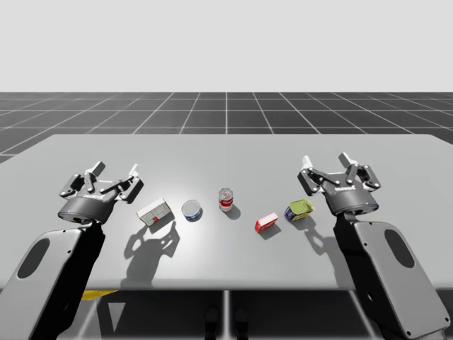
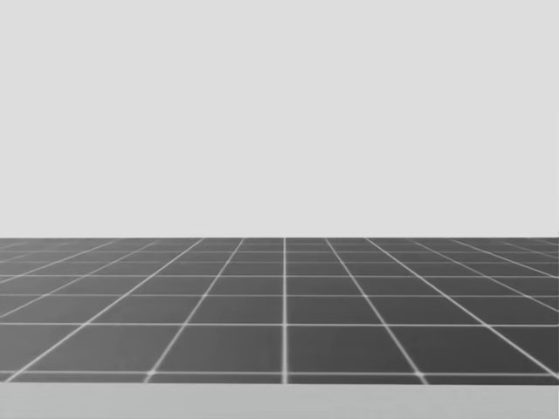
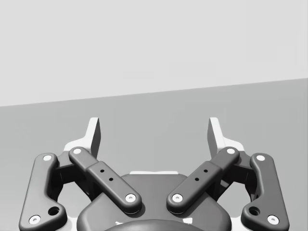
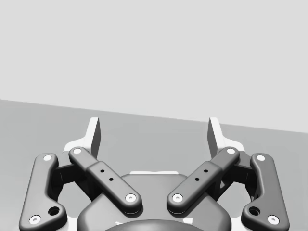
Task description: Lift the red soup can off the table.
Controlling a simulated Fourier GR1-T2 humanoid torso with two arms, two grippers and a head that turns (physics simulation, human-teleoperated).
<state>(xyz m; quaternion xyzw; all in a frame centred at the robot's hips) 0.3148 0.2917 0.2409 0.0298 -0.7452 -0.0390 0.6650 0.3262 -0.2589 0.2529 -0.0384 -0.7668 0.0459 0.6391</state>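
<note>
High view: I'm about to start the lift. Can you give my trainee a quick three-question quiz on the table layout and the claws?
1. True or false: the red cylindrical soup can stands upright on the grey table.
2. What sits closest to that can on my left arm's side? A) blue-and-white round tin B) small red box C) yellow-green pack
3. Fill in: my left claw and my right claw are both ____.
Key: 1 true; 2 A; 3 open.
</note>
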